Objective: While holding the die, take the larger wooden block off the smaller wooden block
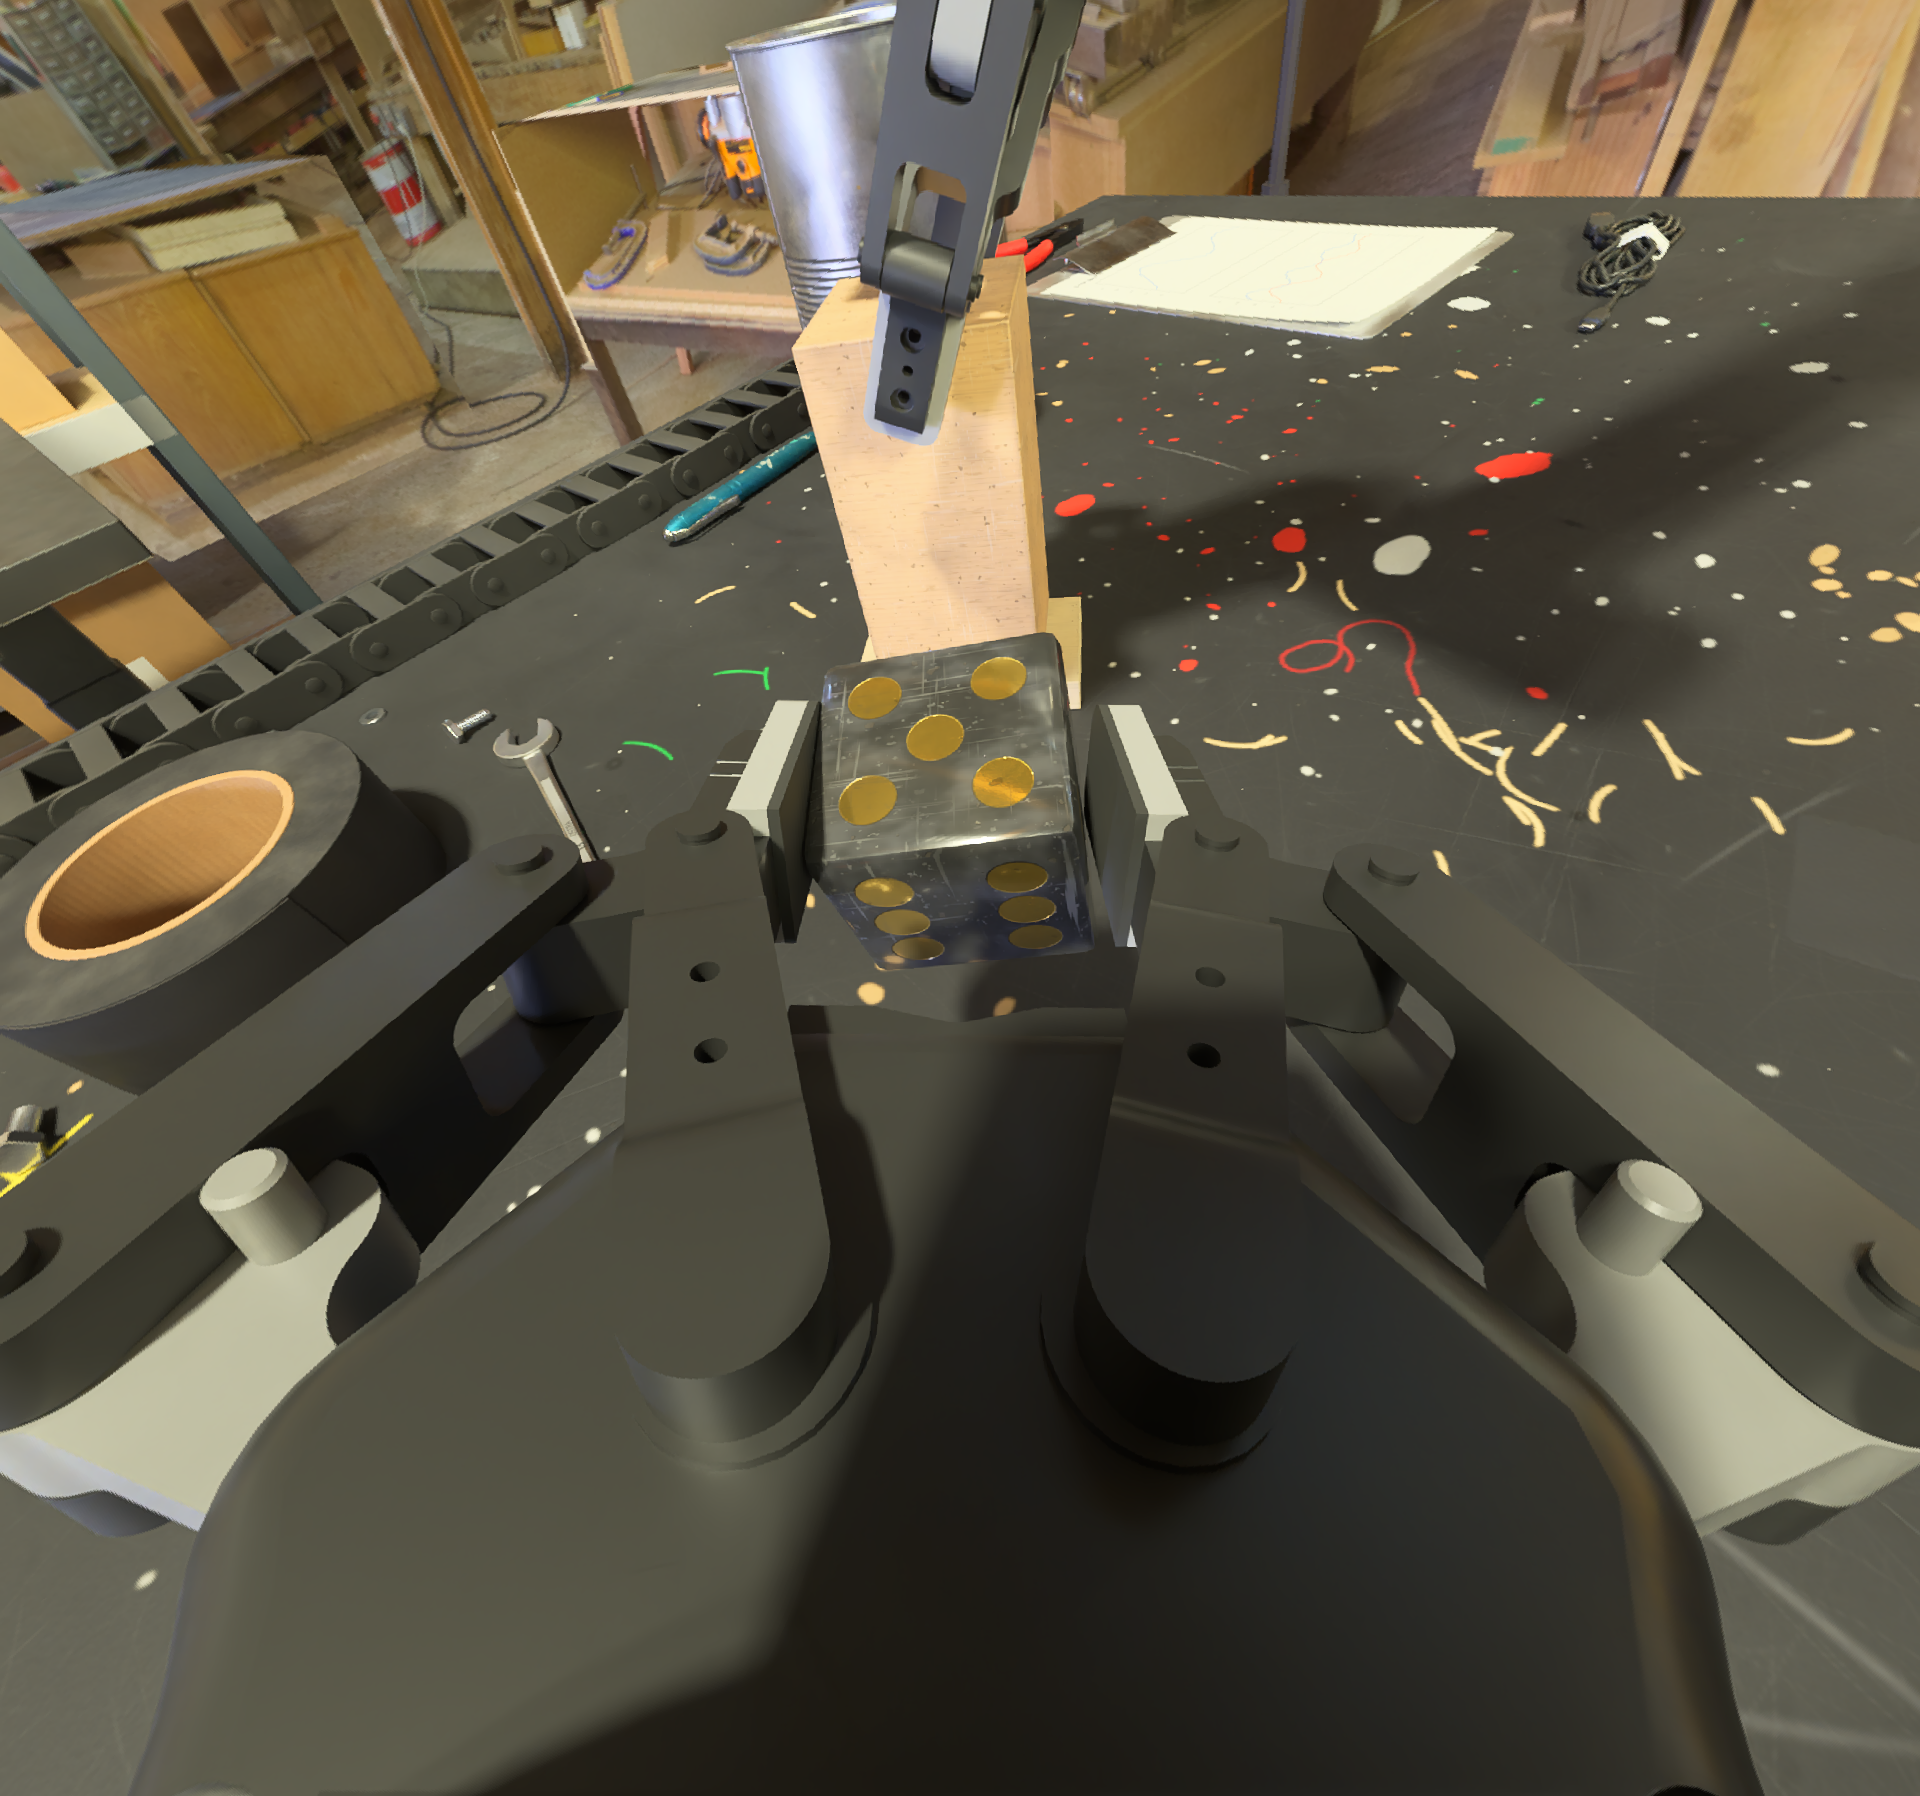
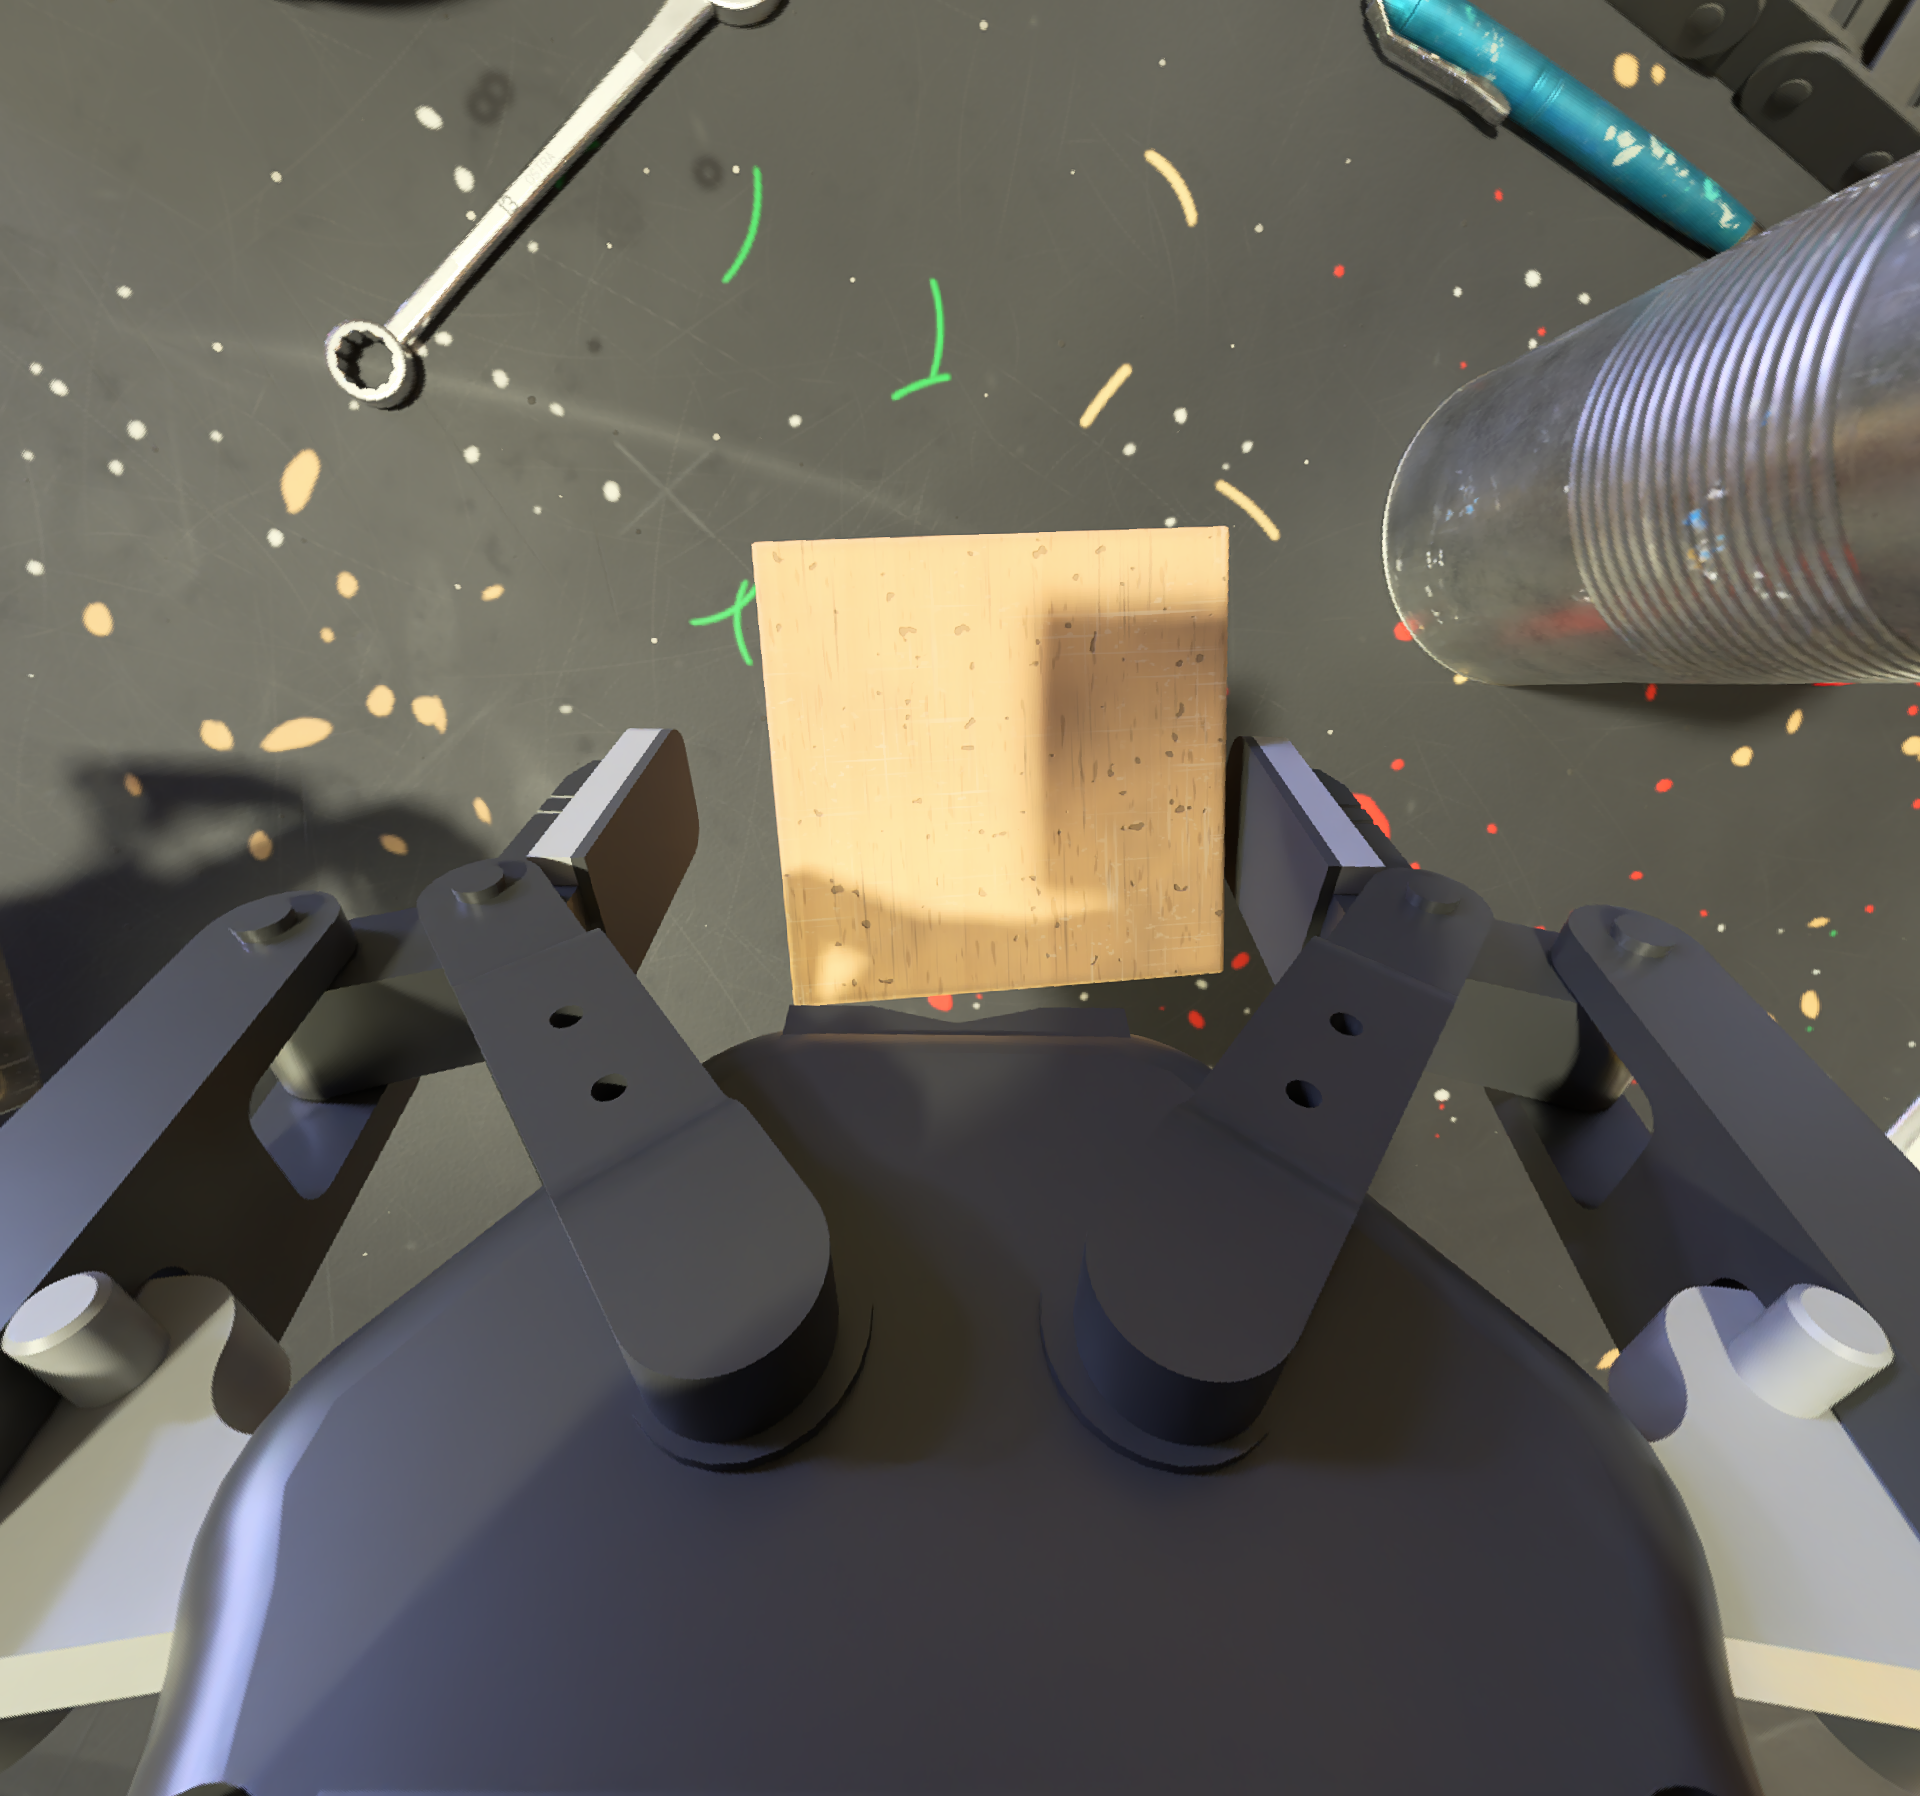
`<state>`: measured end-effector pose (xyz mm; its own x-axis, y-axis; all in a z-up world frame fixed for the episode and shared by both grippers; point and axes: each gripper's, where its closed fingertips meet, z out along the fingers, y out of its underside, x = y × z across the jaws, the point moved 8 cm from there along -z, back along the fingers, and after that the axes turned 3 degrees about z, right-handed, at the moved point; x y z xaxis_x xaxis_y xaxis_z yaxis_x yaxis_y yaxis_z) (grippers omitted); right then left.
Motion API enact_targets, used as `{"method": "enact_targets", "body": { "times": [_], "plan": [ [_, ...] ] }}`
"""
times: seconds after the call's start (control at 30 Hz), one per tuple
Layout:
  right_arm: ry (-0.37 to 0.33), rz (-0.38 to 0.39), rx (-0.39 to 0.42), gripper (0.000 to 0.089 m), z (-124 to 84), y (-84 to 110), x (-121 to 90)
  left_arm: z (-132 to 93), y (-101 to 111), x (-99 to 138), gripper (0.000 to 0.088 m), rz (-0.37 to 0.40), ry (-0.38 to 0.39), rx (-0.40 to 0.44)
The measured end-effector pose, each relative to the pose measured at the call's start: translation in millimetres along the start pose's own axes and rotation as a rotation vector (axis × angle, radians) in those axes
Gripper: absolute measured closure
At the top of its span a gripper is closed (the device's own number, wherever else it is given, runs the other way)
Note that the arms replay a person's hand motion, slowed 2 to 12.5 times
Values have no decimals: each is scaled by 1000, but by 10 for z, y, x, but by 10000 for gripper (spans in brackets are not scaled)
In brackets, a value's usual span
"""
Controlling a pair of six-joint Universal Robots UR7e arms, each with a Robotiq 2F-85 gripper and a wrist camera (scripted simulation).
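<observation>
In the left wrist view my left gripper (image 1: 951, 772) is shut on a black die (image 1: 940, 796) with gold pips and holds it just in front of the blocks. Behind the die the larger wooden block (image 1: 935, 510) stands upright on the smaller wooden block (image 1: 1064, 640), of which only an edge shows. One finger (image 1: 909, 375) of my right gripper hangs against the tall block's upper side. In the right wrist view my right gripper (image 2: 954, 770) is open and straddles the larger block's top (image 2: 992, 764); the right pad is close to it, the left pad stands apart.
On the paint-spattered dark table (image 1: 1455, 707) are a black tape roll (image 1: 166, 863), a wrench (image 2: 540, 157), a bolt (image 1: 468, 723), a teal pen (image 2: 1558, 105), a ribbed metal can (image 2: 1683, 499), a paper pad (image 1: 1268, 271) and a coiled cable (image 1: 1626, 255). A cable chain (image 1: 416, 593) lines the left edge.
</observation>
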<state>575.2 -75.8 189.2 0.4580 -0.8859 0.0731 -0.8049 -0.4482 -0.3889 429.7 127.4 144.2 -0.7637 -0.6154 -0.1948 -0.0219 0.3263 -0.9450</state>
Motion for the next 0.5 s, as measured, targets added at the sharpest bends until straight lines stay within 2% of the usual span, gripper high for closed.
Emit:
{"method": "enact_targets", "body": {
  "times": [0.2, 0.5],
  "plan": [
    [-35, 4, 3, 39, 7, 5, -23, 5, -2, 12, 431, 6, 0, -2],
    [-31, 12, 1, 39, 7, 13, -21, 27, 3, 23, 431, 5, 3, -7]
  ]
}}
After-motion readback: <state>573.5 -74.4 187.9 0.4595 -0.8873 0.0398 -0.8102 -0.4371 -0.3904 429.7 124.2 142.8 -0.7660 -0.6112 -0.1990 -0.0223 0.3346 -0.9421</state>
